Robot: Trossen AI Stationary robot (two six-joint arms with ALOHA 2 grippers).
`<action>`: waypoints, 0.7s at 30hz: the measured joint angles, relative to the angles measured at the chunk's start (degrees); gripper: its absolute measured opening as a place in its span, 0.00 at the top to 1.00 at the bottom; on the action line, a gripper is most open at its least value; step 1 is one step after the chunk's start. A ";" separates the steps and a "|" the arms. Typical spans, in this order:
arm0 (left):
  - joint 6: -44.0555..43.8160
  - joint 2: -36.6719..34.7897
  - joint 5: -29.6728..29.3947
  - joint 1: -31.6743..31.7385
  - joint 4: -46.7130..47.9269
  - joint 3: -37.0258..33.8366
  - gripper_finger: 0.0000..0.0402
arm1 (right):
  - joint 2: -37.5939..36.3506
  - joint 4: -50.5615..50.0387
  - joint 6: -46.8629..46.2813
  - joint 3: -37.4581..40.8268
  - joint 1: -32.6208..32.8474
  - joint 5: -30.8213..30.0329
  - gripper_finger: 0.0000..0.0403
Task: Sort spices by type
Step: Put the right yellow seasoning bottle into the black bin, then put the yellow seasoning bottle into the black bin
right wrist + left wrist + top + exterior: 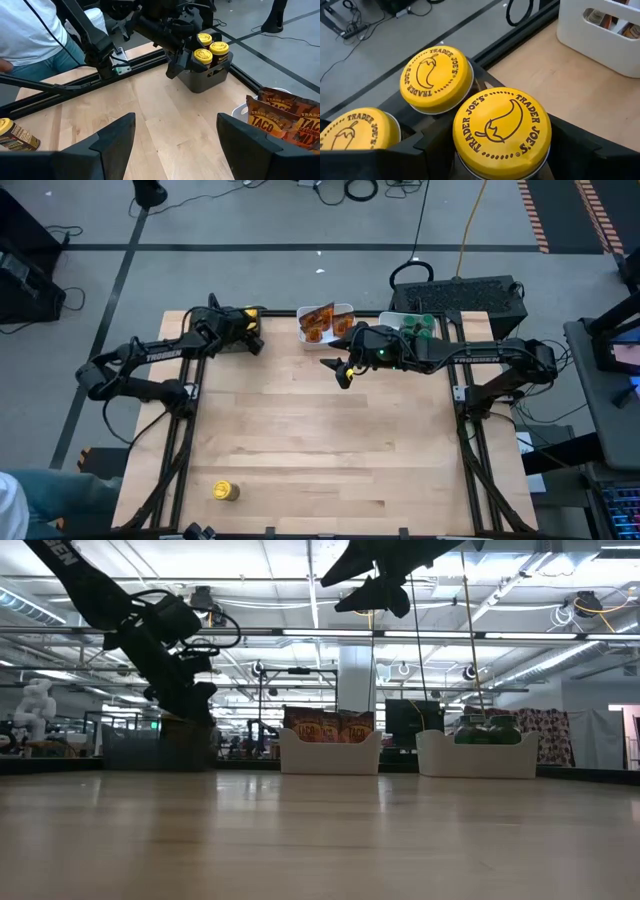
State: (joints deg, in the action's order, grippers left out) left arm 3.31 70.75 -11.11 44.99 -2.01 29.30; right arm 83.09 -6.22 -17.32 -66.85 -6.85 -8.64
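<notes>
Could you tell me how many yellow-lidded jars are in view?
4: three in the dark tray at the left gripper, at and; one lying alone at the table's near edge.

This is a robotics lab or workshop hall. A wooden desk (320, 440) sits in a black metal frame (470, 450) on a grey concrete floor (250, 220) marked with tape lines and strewn with cables (362, 190). Behind it, the low view shows an open industrial ceiling with strip lights (330, 633), exposed ducts, further workstations and a monitor (412, 720).
</notes>
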 joint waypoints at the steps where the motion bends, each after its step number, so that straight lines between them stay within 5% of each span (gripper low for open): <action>1: 0.00 0.22 0.03 0.00 -0.06 0.04 0.34 | 0.00 0.00 0.00 0.00 0.00 0.00 0.35; 11: 0.02 -0.93 0.48 0.00 0.18 0.02 0.17 | 0.00 -0.09 -0.07 0.00 0.02 1.30 0.35; 21: 1.41 -10.06 0.52 0.00 3.00 0.00 0.15 | 0.00 -0.94 -1.07 0.00 0.20 1.51 0.35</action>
State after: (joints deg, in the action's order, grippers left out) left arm 4.72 60.69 -10.59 44.99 0.99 29.30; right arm 83.09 -7.16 -18.39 -66.85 -6.66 -7.14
